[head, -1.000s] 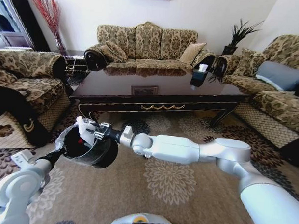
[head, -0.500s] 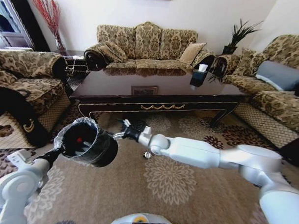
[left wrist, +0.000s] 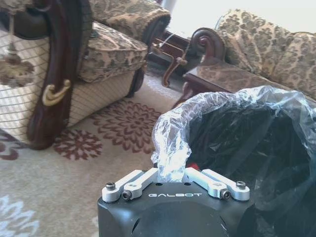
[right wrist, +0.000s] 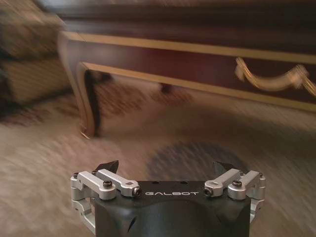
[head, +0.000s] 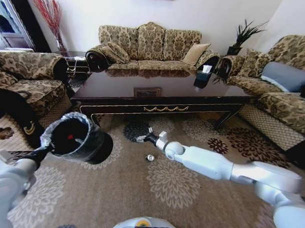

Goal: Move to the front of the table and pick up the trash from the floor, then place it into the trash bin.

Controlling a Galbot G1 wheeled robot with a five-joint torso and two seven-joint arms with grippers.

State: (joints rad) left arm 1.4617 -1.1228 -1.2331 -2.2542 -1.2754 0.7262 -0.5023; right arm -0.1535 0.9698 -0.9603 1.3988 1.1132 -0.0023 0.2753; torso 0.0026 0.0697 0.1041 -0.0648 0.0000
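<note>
The floor (head: 189,205) is beige carpet with round flower medallions. The coffee table (head: 158,89) of dark glossy wood stands ahead of the robot, its apron carrying gold scroll ornament, with a dark tissue box (head: 203,78) on its far right part.

The trash bin (head: 79,139), black and lined with a crinkly translucent bag, is held off the carpet at the robot's left. The left gripper (left wrist: 170,170) pinches its rim and bag edge, fingers pressed together on it. A red spot, apparently the bottle cap, shows inside the bin in the head view.

The right gripper (head: 141,138) hangs low over the carpet before the table, with nothing between its fingers (right wrist: 107,166), which are spread apart.

A tiny round silvery piece (head: 150,157) lies on the carpet just beside the right arm, below the gripper.
</note>
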